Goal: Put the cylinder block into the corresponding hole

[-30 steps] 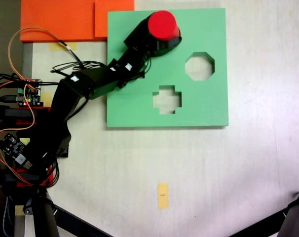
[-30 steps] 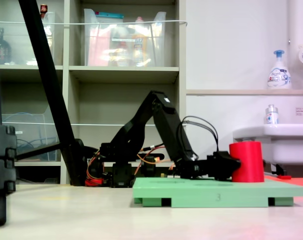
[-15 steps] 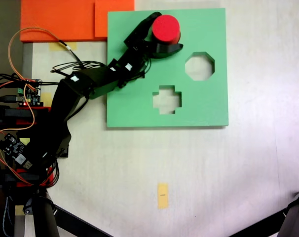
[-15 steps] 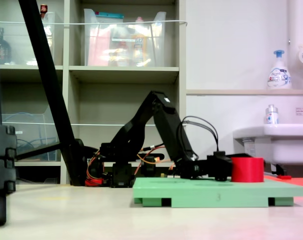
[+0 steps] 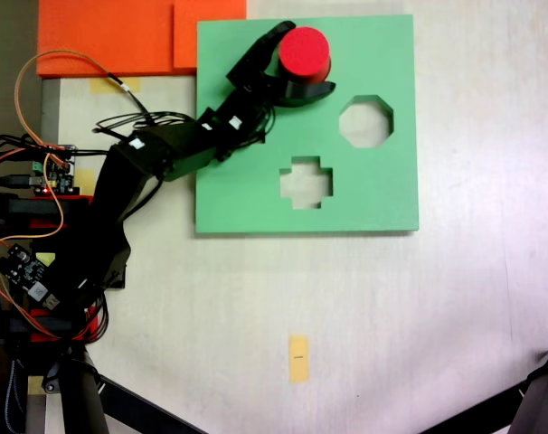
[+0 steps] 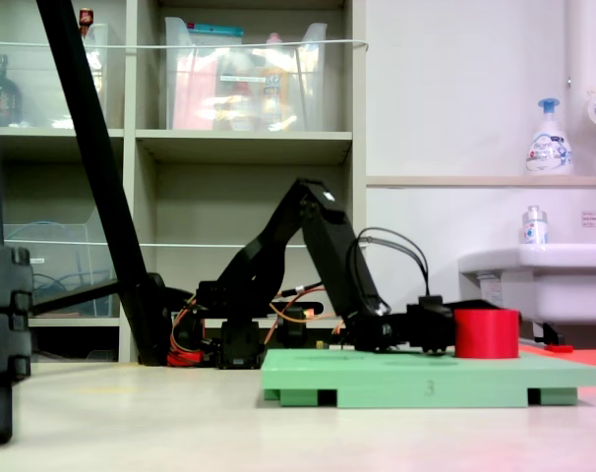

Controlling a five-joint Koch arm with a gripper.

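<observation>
The cylinder block [image 5: 305, 51] sits in the far part of the green foam board [image 5: 364, 194], seen from above as a red disc with a little red wall showing at its lower edge. In the low side-on fixed view the cylinder block [image 6: 487, 333] stands upright, with only its upper part rising above the board [image 6: 416, 378]; its base lies below the board's top surface, so it sits sunk into the corresponding hole, whose rim is covered by the block and the gripper.

The gripper [image 5: 298, 60] is low over the board with its jaws spread apart, one finger curving along the far-left side of the block and the other along its near side. Whether the fingers touch the red wall cannot be told; they lie just beside it. In the side-on view the gripper [image 6: 453, 329] lies level, just above the board, right against the left side of the block.

The black arm [image 5: 179, 149] reaches from its base at the left of the table across the board's left edge. The octagonal cutout [image 5: 365, 121] lies open to the right of the block, and the cross-shaped cutout [image 5: 307, 182] lies nearer, only the latter well apart from the gripper.

An orange foam sheet [image 5: 111, 36] lies beyond the board's far-left corner, touching or just beside it. A small yellow tape mark [image 5: 298, 358] is on the table [image 5: 437, 316] near the front, well apart from the board. In the side-on view a shelf unit [image 6: 229, 147] stands behind the arm.
</observation>
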